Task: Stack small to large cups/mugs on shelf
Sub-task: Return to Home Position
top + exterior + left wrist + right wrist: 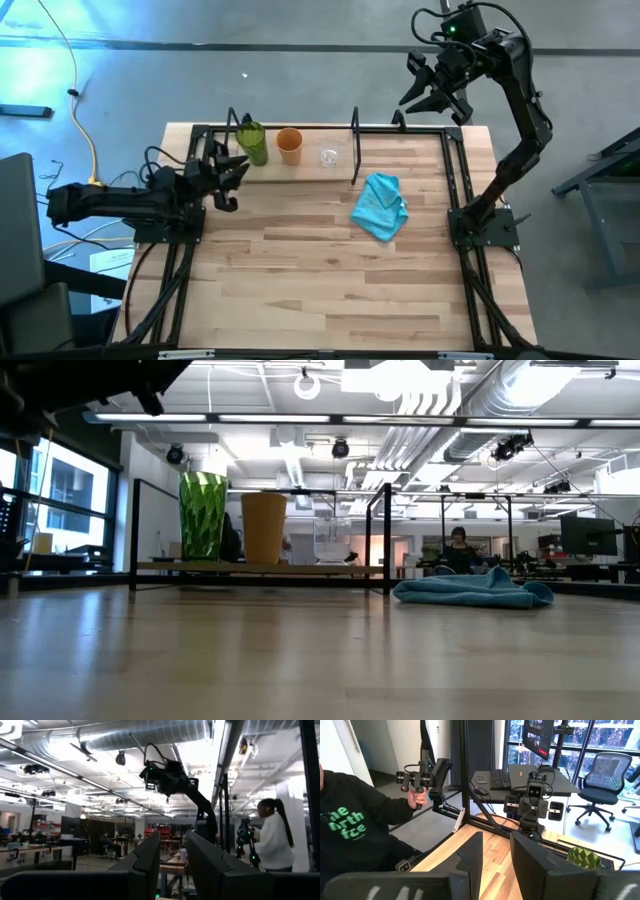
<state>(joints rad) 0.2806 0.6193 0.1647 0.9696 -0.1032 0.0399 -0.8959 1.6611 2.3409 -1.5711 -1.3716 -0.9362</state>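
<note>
Left claw: my left gripper [234, 183] sits high over the table [320, 280], just beside the shelf's end nearest the green cup. Its fingers are parted with nothing between them.
Right claw: my right gripper [425, 98] is raised beyond the table's far corner, well apart from the cups. Its fingers are spread and it is empty.
Cups: all three stand upright in a row on the shelf [300, 568]. They run tall green cup [203, 515], orange-tan cup [264, 527], small clear glass [333, 540], each apart from the next and not nested. The sizes step down toward my right arm's side.
Handling, green cup: I judge it light, thin-walled and top-heavy for its height. I would pinch it low on the faceted wall.
Handling, orange-tan cup: it looks light and smooth, so a mid-body grip would suit it.
Handling, glass: it is likely the heaviest, slick and breakable. I would grip it gently across the rim or body.
Cloth: the light blue cloth [381, 206] lies crumpled on the table near the shelf, touching no cup.
Hard to see: the glass nearly vanishes against the room behind it. It may have a handle, but I cannot tell.
Cut off: my right wrist view catches only the green cup's rim.
</note>
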